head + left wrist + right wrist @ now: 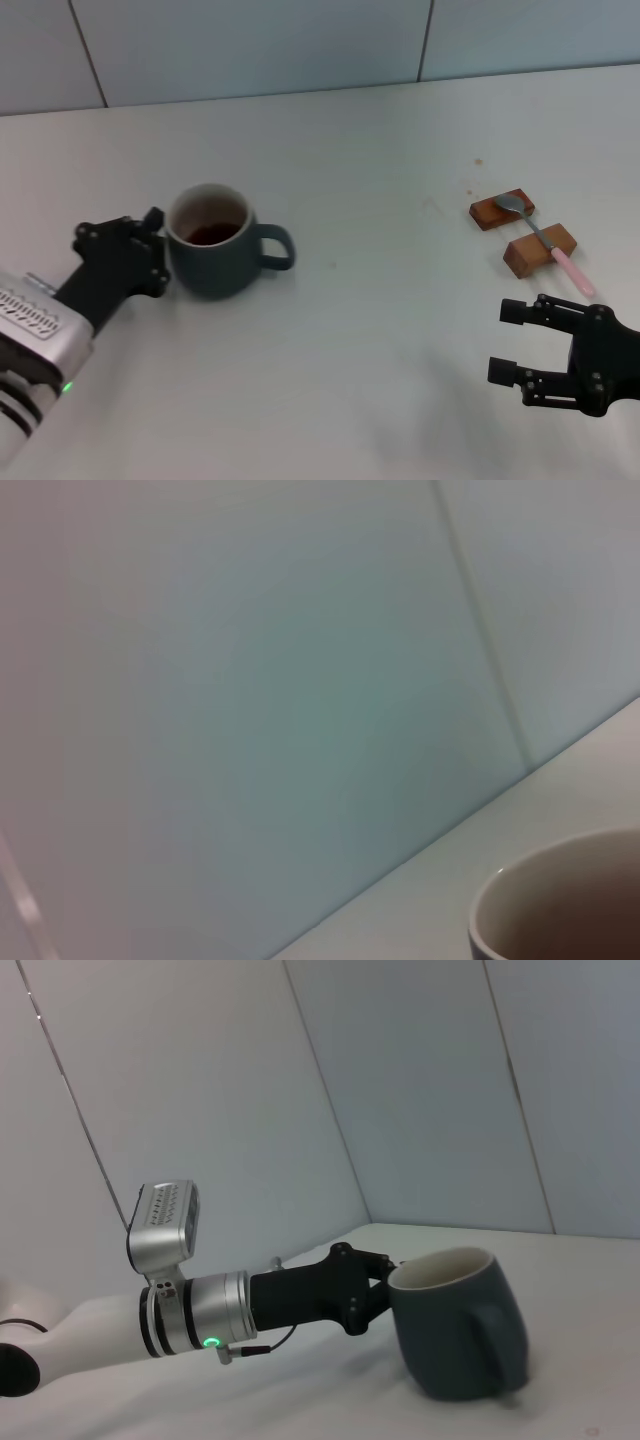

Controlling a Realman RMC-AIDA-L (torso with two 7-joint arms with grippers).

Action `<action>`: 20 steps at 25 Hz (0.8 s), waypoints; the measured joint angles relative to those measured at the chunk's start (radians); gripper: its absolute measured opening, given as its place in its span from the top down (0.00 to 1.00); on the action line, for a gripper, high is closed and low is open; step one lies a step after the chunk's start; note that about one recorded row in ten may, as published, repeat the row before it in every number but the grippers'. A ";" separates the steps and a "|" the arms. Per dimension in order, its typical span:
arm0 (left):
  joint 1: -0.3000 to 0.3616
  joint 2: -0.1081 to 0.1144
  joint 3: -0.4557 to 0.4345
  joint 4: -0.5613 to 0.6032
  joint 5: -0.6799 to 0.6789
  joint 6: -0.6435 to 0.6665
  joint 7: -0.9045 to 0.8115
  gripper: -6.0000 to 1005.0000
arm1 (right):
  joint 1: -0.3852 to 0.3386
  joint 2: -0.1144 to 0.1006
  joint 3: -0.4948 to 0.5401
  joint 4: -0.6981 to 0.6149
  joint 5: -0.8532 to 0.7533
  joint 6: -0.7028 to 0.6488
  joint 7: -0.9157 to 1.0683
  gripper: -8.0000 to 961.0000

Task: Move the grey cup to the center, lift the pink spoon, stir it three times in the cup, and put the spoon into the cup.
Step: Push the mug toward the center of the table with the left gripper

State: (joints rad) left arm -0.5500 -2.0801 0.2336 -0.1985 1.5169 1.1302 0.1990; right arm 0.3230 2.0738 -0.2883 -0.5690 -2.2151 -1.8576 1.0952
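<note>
The grey cup stands on the left part of the white table, its handle turned to the right and dark liquid inside. My left gripper is shut, its fingertips against the outside of the cup's left wall. The left wrist view shows mostly the back wall, with the cup's rim in the lower right corner. The pink spoon lies at the right across two brown wooden blocks, bowl on the far one. My right gripper hovers open and empty, nearer than the spoon.
The far wooden block and the near wooden block sit side by side under the spoon. A tiled wall runs along the back of the table. Bare tabletop lies between the cup and the blocks.
</note>
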 joint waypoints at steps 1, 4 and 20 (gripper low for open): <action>0.000 0.000 0.000 0.000 0.000 0.000 0.000 1.00 | 0.000 0.000 0.000 0.000 0.000 0.000 0.000 0.15; -0.024 0.000 -0.005 -0.035 0.028 -0.001 0.001 1.00 | -0.001 0.000 0.000 0.000 0.000 0.000 0.000 0.15; -0.114 0.000 -0.025 -0.162 0.042 -0.034 -0.009 1.00 | 0.003 -0.002 -0.007 0.020 0.000 0.000 -0.008 0.15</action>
State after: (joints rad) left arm -0.6638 -2.0801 0.2087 -0.3606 1.5589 1.0959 0.1905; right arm 0.3259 2.0723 -0.2952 -0.5493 -2.2151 -1.8576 1.0871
